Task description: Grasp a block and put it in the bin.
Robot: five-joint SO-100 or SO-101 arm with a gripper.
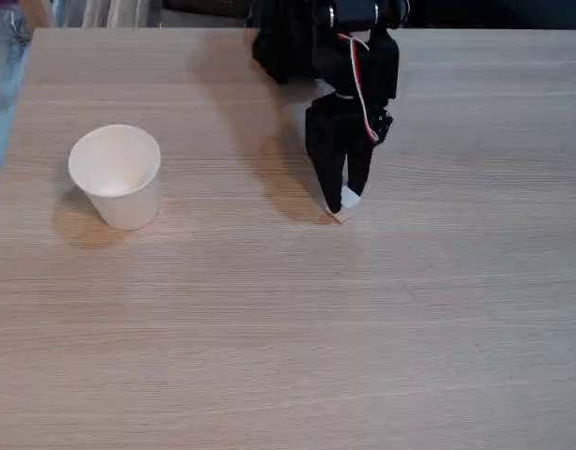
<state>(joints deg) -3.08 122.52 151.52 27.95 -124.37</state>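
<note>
Fixed view: 1 black arm is seen reaching down from the top edge onto a light wood-grain table (288,319). The gripper (342,199) is pointed almost straight down, its 2 fingers drawn close together at the tips. The block (348,198), a small white cube, is seen right at those tips, low against the table surface, apparently pinched between them; whether it is truly clamped or merely bracketed cannot be told, since the dark fingers hide most of it. It seems to be resting on the table or barely off it. The bin (117,176), a plain white paper cup, is standing upright with its open rim up, well apart from the gripper, toward the left of this view and at nearly the same depth on the table. The relation that matters is judged to be this: the carry would run leftward across bare tabletop, after a lift high enough to clear the cup's rim.
</note>
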